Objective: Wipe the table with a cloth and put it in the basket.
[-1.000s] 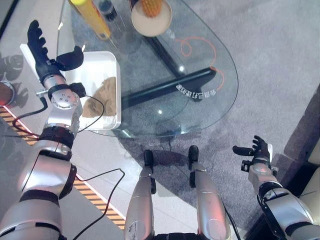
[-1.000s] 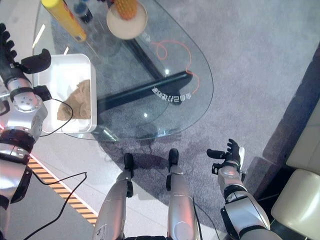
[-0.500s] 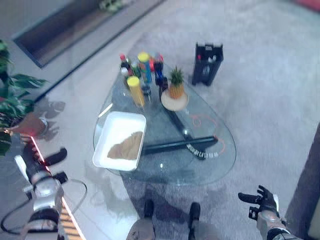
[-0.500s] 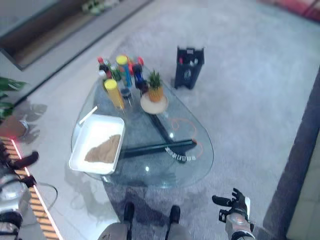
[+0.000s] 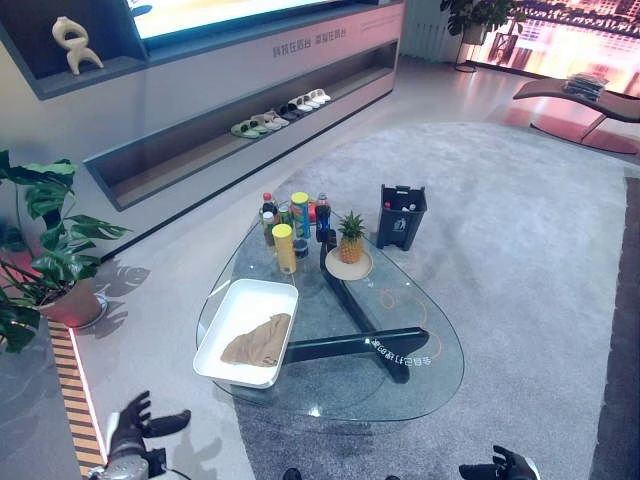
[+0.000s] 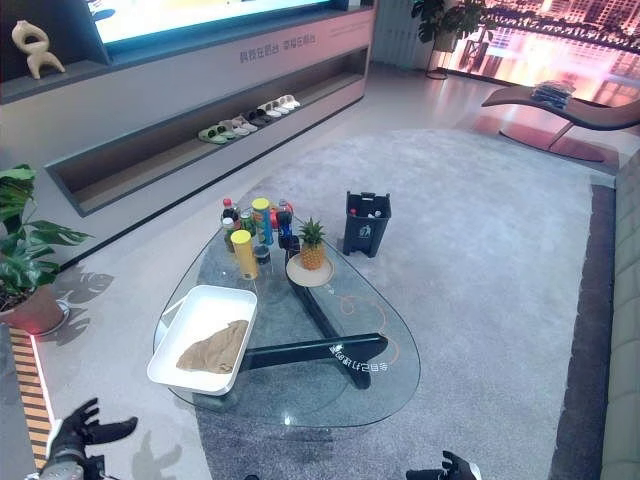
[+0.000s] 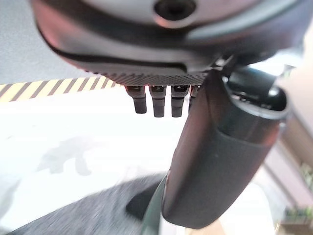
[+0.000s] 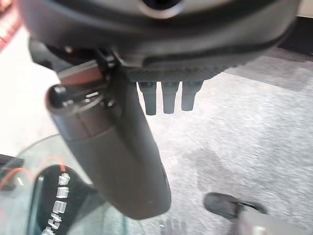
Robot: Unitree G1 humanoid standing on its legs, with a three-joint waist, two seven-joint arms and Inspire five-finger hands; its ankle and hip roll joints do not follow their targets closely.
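The left robot hand (image 5: 135, 428) hangs low and well to the left of the glass counter (image 5: 420, 375), over the pale floor, its fingers spread and relaxed with the thumb standing apart, holding nothing. On the counter's left end sits a white basket (image 5: 236, 305), and the tan cloth (image 5: 259, 343) lies crumpled inside it, toward the end of the basket nearer the robot. Behind the basket, at the counter's far end, stands a yellow canister (image 5: 284, 248) in front of a cluster of bottles (image 5: 297, 212); right of these a pineapple (image 5: 350, 238) rests on a round plate (image 5: 349, 265). Beyond the counter's far right edge a dark bin (image 5: 401, 216) stands on the grey carpet (image 5: 520, 230). The right robot hand (image 5: 503, 467) shows low and to the right of the counter above the carpet, fingers loosely extended and empty.
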